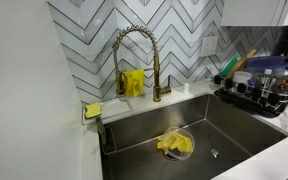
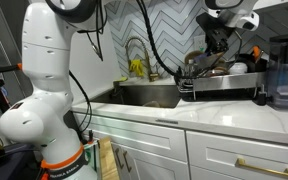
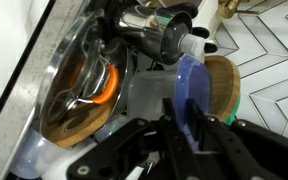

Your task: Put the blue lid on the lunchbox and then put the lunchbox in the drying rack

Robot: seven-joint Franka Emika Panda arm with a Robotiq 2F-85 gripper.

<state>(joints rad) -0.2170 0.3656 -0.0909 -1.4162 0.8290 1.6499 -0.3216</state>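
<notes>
In the wrist view my gripper (image 3: 181, 128) is opening around the edge of the blue lid (image 3: 192, 88), which stands on edge between the fingers. A translucent lunchbox (image 3: 146, 96) lies just behind and left of the lid; I cannot tell whether they touch. In an exterior view the gripper (image 2: 216, 48) hangs over the black wire drying rack (image 2: 220, 88) on the counter to the right of the sink. The rack also shows in the exterior view of the sink (image 1: 246, 98), crowded with dishes and with something blue (image 1: 269, 63) on top.
A round wooden board (image 3: 227, 88) sits right of the lid. A metal bowl with an orange utensil (image 3: 84, 92) sits to the left. The gold faucet (image 1: 134, 55) stands behind the sink (image 1: 224, 125), which holds a clear bowl with a yellow cloth (image 1: 174, 145).
</notes>
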